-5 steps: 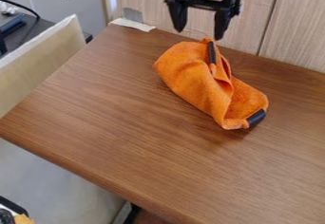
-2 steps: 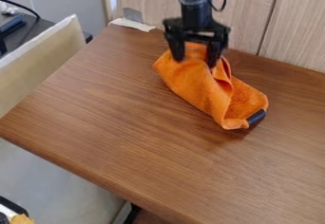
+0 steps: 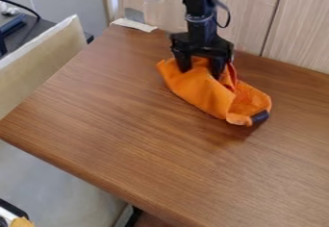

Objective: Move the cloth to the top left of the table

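The gripper (image 3: 202, 69) is straddling the far part of the cloth (image 3: 204, 93), its fingers standing apart, unclenched, presumably framing fabric for pinching.

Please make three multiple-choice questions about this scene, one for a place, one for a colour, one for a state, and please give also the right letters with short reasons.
1. Where is the gripper?
A) At the cloth's near end
B) At the cloth's far end
C) Beyond the table's left edge

2. What colour is the cloth?
A) Orange
B) Green
C) White

3. How does the cloth lie?
A) Spread flat
B) Folded into a neat square
C) Bunched up

1: B, the gripper's fingers are at the upper, far part.
2: A, its fabric is orange.
3: C, ridges and loose folds show.
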`<move>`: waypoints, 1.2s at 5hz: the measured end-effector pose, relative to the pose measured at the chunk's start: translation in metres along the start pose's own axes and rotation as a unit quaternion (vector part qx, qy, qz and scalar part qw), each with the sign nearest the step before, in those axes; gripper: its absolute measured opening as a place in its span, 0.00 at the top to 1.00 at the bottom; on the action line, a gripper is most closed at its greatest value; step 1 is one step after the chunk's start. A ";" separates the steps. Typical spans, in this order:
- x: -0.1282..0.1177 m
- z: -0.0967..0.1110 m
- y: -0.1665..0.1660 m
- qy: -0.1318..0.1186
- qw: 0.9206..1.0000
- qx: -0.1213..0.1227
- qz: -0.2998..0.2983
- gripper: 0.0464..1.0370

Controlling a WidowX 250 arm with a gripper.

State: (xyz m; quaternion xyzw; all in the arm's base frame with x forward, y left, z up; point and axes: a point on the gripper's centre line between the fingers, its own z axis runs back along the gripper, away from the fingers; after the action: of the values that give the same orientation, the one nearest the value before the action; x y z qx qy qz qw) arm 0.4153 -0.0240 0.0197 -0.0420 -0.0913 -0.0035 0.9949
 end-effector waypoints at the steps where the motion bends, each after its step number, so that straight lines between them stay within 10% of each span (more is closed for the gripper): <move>1: -0.011 -0.010 0.007 -0.001 1.000 0.016 0.016 0.04; 6: -0.019 0.003 0.116 0.002 0.986 0.047 0.158 0.04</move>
State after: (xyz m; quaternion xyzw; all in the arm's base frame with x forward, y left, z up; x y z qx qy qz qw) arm 0.3981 0.0921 0.0097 -0.0091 -0.0816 0.1577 0.9841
